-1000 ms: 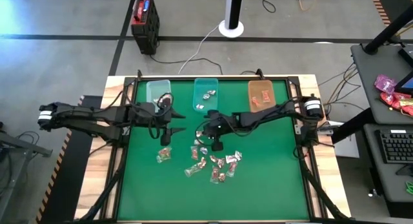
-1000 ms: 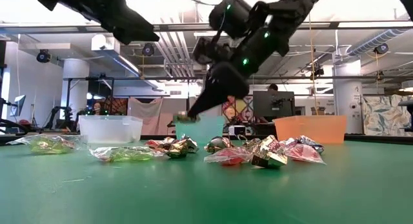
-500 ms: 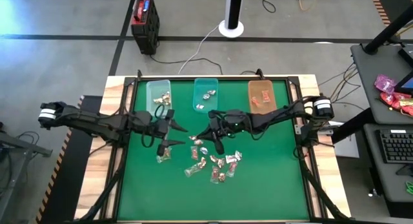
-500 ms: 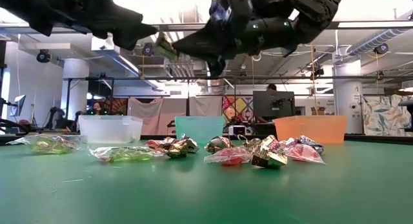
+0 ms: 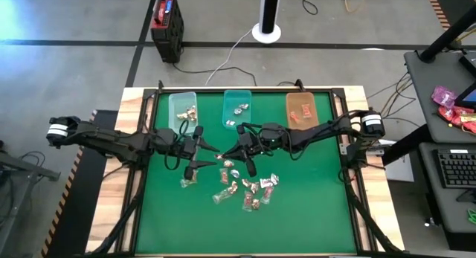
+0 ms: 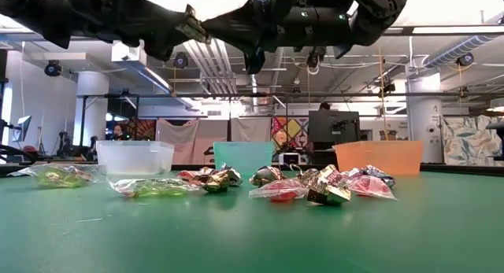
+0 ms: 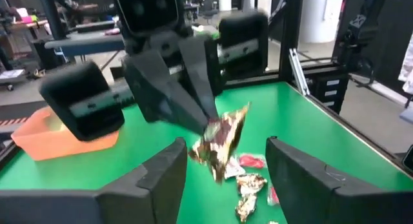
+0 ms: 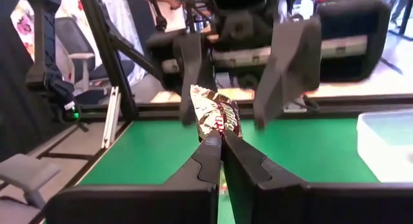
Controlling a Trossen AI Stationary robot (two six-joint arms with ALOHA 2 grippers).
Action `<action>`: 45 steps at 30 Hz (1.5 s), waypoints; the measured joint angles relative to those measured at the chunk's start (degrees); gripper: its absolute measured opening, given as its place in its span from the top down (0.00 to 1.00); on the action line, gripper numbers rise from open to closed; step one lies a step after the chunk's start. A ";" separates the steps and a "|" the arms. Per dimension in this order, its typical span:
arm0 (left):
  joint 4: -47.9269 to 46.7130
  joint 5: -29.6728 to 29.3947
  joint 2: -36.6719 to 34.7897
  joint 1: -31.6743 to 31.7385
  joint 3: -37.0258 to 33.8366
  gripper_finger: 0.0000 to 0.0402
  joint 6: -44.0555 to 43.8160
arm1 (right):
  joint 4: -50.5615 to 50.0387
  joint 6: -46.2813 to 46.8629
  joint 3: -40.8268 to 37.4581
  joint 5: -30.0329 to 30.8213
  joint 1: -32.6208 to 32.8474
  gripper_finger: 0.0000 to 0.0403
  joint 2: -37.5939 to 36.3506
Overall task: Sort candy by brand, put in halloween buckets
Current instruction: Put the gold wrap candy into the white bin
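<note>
Your right hand (image 8: 221,141) has risen off the candy pile, clenched on a gold-brown candy (image 8: 216,114) at mid-frame in the high view. Your left hand (image 7: 226,161) has come in, fingers spread either side of it, not gripping. Buckets (image 5: 238,108) sit above.

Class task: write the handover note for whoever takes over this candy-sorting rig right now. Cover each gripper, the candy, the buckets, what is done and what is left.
Right gripper: shut on one gold-brown wrapped candy, held up above the table centre.
Left gripper: open, its fingers either side of that candy, not yet closed on it; looks like a handover.
Buckets along the far edge: pale clear-green bucket, teal bucket, orange bucket; each already holds a few pieces.
Left: finish the transfer, then sort the loose candy pile on the green mat.
</note>
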 joint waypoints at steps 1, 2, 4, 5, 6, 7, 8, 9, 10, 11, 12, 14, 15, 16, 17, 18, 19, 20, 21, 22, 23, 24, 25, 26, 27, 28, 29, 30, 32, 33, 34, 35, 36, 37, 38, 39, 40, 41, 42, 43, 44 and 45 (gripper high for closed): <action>0.55 0.00 0.31 0.00 0.00 0.55 0.01 | 0.00 -0.01 0.01 0.00 0.00 0.98 -0.04; 1.23 -0.02 0.43 0.00 0.01 0.57 0.05 | -0.01 -0.06 0.01 0.00 0.00 0.98 -0.04; 1.09 -0.01 0.42 0.00 0.02 0.62 0.07 | -0.10 -0.05 0.01 0.00 0.00 0.98 -0.04; 1.06 -0.02 0.43 0.00 0.02 0.65 0.07 | -0.10 -0.08 0.01 0.00 0.00 0.98 -0.04; 1.05 -0.02 0.38 0.00 0.02 0.69 0.09 | -0.09 -0.12 0.01 -0.02 -0.01 0.98 -0.04; 1.07 -0.04 0.28 0.00 0.02 0.73 0.09 | -0.08 -0.18 0.01 -0.03 -0.02 0.98 -0.04; 1.05 -0.04 0.20 0.00 0.02 0.77 0.09 | -0.08 -0.18 0.01 -0.09 -0.02 0.98 -0.04; 1.07 -0.04 0.19 0.00 0.02 0.81 0.09 | -0.08 -0.18 0.01 -0.12 -0.02 0.98 -0.04; 0.99 -0.02 0.19 0.02 0.02 0.86 0.09 | -0.14 -0.18 0.01 -0.11 -0.02 0.98 -0.04; 1.00 -0.04 0.19 0.02 0.02 0.91 0.11 | -0.16 -0.16 0.01 -0.16 -0.02 0.98 -0.04; 1.00 -0.07 0.21 0.02 0.02 0.94 0.11 | -0.16 -0.06 0.01 -0.18 -0.02 0.98 -0.04; 0.99 -0.19 0.21 0.02 0.02 0.97 0.06 | -0.16 0.62 0.01 -0.14 -0.02 0.98 -0.04; 0.94 -0.88 0.21 0.00 0.02 0.97 -0.11 | -0.17 1.09 0.01 -0.02 -0.02 0.97 -0.04; 0.87 -1.54 0.21 0.00 0.02 0.96 -0.31 | -0.19 1.86 0.01 0.06 -0.04 0.97 -0.04; 0.87 -2.20 0.21 0.01 0.02 0.96 -0.53 | -0.19 2.35 0.01 0.07 -0.17 0.96 -0.04; 0.85 -2.62 0.21 0.02 0.02 0.97 -0.58 | -0.20 3.16 0.01 0.06 -0.25 0.94 -0.04; 0.85 -2.75 0.21 0.04 0.02 0.98 -0.59 | -0.19 3.70 0.01 0.11 -0.41 0.92 -0.04; 0.85 -2.75 0.21 0.04 0.02 0.98 -0.66 | -0.23 4.46 0.01 0.13 -0.59 0.90 -0.11; 0.86 -2.79 0.19 0.02 0.02 0.99 -0.83 | -0.42 4.94 0.01 0.25 -0.88 0.88 -0.22; 0.87 -2.89 0.12 0.03 0.02 0.99 -1.03 | -0.52 5.57 0.01 0.34 -1.17 0.86 -0.26; 0.87 -3.24 0.02 0.06 0.02 0.99 -1.17 | -0.62 6.27 0.01 0.32 -1.53 0.83 -0.32; 0.78 -4.04 -0.12 0.07 0.02 0.99 -1.40 | -1.17 6.81 0.01 0.32 -2.04 0.81 -0.59; 0.59 -5.30 -0.25 0.07 0.02 0.99 -1.76 | -1.96 7.28 0.01 0.34 -2.56 0.78 -0.87; 0.12 -6.95 -0.47 0.08 0.02 0.99 -2.38 | -2.82 7.41 0.01 0.49 -3.08 0.76 -1.30; -0.78 -8.78 -0.81 0.09 0.02 0.99 -2.85 | -4.15 7.47 0.01 0.53 -3.64 0.73 -1.87; -1.82 -10.71 -1.16 0.09 0.02 0.99 -3.21 | -5.70 7.51 0.01 0.54 -4.24 0.71 -2.60; -3.02 -12.83 -1.56 0.09 0.02 0.99 -3.87 | -7.07 7.58 0.01 0.60 -4.85 0.69 -3.38; -4.67 -15.14 -2.09 0.09 0.02 0.99 -4.82 | -8.63 7.84 0.01 0.66 -5.49 0.67 -4.27; -7.78 -20.52 -3.30 0.09 0.03 0.99 -6.72 | -12.38 8.60 0.02 0.78 -6.82 0.64 -6.32; -10.26 -23.74 -4.11 0.09 0.28 0.99 -7.86 | -14.52 8.90 0.04 1.14 -7.39 0.63 -7.38; -13.06 -27.30 -4.98 0.09 0.73 0.99 -9.32 | -16.67 8.91 0.05 1.94 -7.85 0.61 -8.30; -16.12 -31.63 -5.70 0.16 1.40 0.99 -11.06 | -18.84 8.87 0.05 2.79 -8.34 0.60 -9.22; -19.72 -36.25 -6.44 0.33 2.40 1.00 -13.02 | -21.14 8.85 0.05 3.70 -8.64 0.59 -10.03; -24.09 -40.57 -7.17 0.66 3.71 1.00 -14.92 | -22.96 8.70 0.05 4.69 -8.86 0.58 -10.74; -29.69 -44.47 -7.85 1.24 5.42 1.00 -17.64 | -24.45 8.05 0.05 5.66 -8.90 0.58 -11.31; -35.90 -48.36 -8.22 2.14 7.38 1.00 -21.61 | -25.65 7.42 0.05 6.70 -8.88 0.57 -11.87; -42.47 -51.65 -8.42 3.36 9.46 1.00 -25.94 | -26.70 6.89 0.05 7.43 -8.81 0.56 -12.28; -49.20 -53.34 -8.54 4.87 11.59 1.00 -29.11 | -27.40 6.74 0.05 8.26 -8.79 0.56 -12.48; -55.79 -53.86 -8.54 6.62 13.61 1.00 -31.47 | -27.70 6.73 0.05 8.42 -8.79 0.56 -12.50; -60.74 -53.26 -8.27 8.57 15.56 1.00 -33.40 | -27.97 6.73 0.05 8.44 -8.79 0.55 -12.50; -64.52 -51.61 -7.98 10.88 17.35 1.00 -34.38 | -28.39 6.73 0.05 8.48 -8.78 0.55 -12.47; -67.65 -49.06 -7.61 13.31 18.82 1.00 -34.77 | -28.46 6.73 0.05 8.52 -8.76 0.55 -12.27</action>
